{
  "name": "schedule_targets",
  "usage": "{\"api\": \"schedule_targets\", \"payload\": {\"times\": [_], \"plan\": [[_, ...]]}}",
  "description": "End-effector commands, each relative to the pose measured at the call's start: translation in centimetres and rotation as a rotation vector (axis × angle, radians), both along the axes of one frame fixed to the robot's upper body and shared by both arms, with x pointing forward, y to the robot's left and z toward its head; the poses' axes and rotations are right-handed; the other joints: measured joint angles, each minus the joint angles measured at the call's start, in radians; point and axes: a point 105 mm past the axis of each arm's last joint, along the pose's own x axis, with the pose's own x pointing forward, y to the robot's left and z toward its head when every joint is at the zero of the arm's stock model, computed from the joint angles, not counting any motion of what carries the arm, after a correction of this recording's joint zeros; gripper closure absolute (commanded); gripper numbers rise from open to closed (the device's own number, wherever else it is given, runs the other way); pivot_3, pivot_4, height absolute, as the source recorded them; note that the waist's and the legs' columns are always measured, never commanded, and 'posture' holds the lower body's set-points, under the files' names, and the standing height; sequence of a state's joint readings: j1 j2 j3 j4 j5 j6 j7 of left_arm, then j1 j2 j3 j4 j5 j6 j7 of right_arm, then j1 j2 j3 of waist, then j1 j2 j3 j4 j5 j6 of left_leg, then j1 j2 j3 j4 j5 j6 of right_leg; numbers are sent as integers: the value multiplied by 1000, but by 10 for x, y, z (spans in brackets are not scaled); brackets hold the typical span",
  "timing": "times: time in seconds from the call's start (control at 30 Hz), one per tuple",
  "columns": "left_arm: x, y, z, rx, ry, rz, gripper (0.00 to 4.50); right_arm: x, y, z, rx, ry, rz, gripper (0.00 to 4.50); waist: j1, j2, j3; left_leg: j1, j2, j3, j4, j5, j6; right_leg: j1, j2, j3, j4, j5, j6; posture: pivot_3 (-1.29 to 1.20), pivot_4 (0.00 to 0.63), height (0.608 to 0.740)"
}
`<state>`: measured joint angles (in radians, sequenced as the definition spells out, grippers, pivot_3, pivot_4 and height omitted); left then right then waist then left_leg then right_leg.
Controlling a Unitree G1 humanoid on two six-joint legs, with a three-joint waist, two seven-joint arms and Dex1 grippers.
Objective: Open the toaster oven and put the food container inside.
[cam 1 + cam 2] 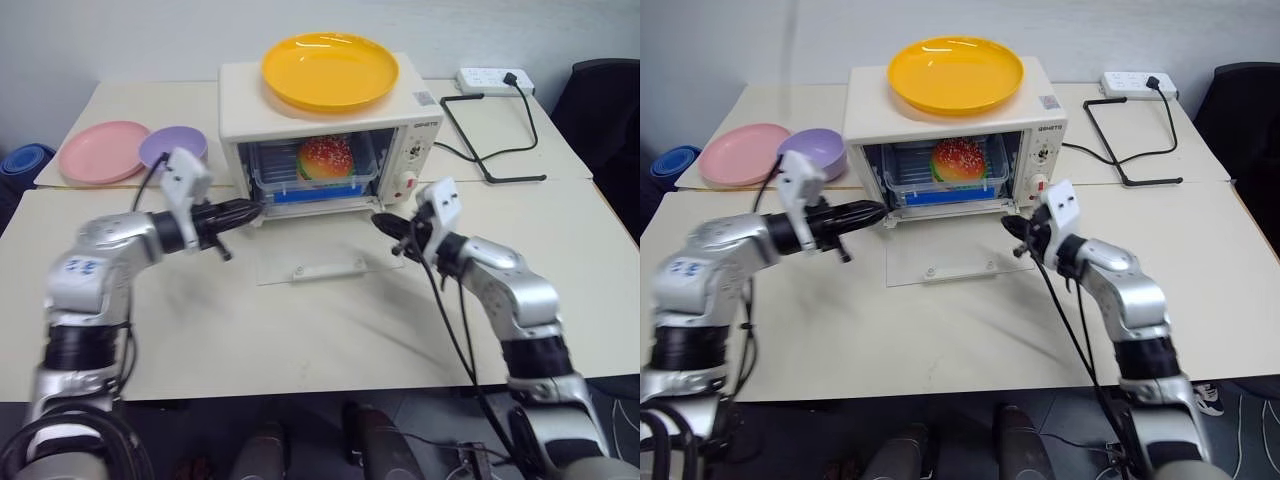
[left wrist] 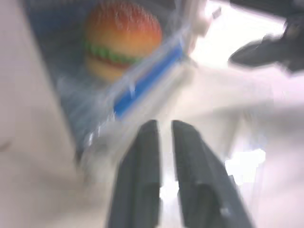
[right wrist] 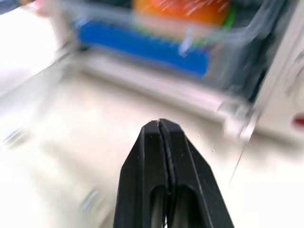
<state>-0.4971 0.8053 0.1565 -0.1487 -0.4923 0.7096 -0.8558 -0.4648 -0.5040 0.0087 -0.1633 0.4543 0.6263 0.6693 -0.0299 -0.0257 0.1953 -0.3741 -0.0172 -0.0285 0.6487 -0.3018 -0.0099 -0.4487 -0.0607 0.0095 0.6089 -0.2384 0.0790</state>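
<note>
At 12 o'clock on worktop, toaster oven w/ door down holds food container on rack, so left hand, fingers slightly apart, & right hand, fingers together, flank opening, both empty.

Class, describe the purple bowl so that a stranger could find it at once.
Start at the toaster oven at the table's back. On its left lie two dishes. The purple bowl is the nearer to the oven, deeper and smaller than the flat pink plate it touches.
</note>
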Motion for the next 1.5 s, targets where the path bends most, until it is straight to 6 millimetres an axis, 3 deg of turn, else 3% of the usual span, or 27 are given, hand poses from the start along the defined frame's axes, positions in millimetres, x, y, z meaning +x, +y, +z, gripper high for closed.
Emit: {"api": "schedule_targets", "payload": {"times": [0.03, 0.17, 0.33, 0.63, 0.73, 0.93, 1.03, 1.13, 1.2, 1.5], "plan": [[-29, 19, 17, 61, -15, -62, 2727, -32, -2, -3, -31, 30, 76, 4500, 3, 0, 0, 1, 0, 0, 0, 0, 0, 1, 0, 0, 0, 0, -1, 0, 150, 740], [-55, 34, 30, 82, 23, -99, 1454, -49, -11, -25, -29, 119, 43, 4500, 5, 0, 0, 4, 0, -1, 3, 1, 1, 5, -1, 0, -2, -1, -3, 0, 150, 740], [-62, 40, 40, 82, 17, -89, 20, -44, -11, -47, -12, 166, -41, 4500, 5, 0, 0, 5, 0, 0, 4, 2, 2, 6, 0, -1, -2, -1, -3, 0, 150, 740], [-54, 41, 47, 84, -47, -27, 20, -6, -21, -54, 34, 130, -202, 4500, 3, 0, 0, 5, -1, 0, 2, 1, 1, 4, 0, -1, 2, -1, -3, 0, 150, 740], [-50, 41, 48, 80, -66, -7, 20, -2, -16, -34, 69, 76, -178, 4500, 1, 0, 0, 5, -1, 0, 2, 1, 1, 3, 0, 0, 2, -1, -3, 0, 150, 740], [-47, 43, 47, 84, -80, 11, 20, 0, -26, 47, 196, -57, -106, 4500, 2, 0, 1, 5, -1, 0, 3, 1, 1, 3, -1, 0, 3, -1, -3, 0, 150, 740], [-45, 49, 50, 86, -94, 35, 20, -2, -37, 77, 184, -93, -78, 4500, 3, 1, 1, 5, 0, -1, 2, 1, 1, 3, -1, -1, 2, -1, -3, 0, 150, 740], [-45, 54, 56, 83, -109, 51, 0, -14, -50, 86, 128, -78, -17, 3912, 4, 0, 1, 5, 0, -1, 0, 1, 1, 3, -1, -1, 0, -1, -3, 0, 150, 740], [-47, 57, 60, 81, -113, 53, 0, -23, -60, 84, 62, -57, 18, 3292, 6, 0, 1, 3, 0, -1, 0, 1, 1, 3, -1, -1, -1, -1, -3, 0, 150, 740], [-60, 66, 61, 95, -109, 67, 0, -49, -87, 85, -27, 3, 49, 140, 0, 1, 1, 6, 0, 6, 2, 0, 3, 4, 0, 2, -1, 0, -2, 0, 150, 740]]}}
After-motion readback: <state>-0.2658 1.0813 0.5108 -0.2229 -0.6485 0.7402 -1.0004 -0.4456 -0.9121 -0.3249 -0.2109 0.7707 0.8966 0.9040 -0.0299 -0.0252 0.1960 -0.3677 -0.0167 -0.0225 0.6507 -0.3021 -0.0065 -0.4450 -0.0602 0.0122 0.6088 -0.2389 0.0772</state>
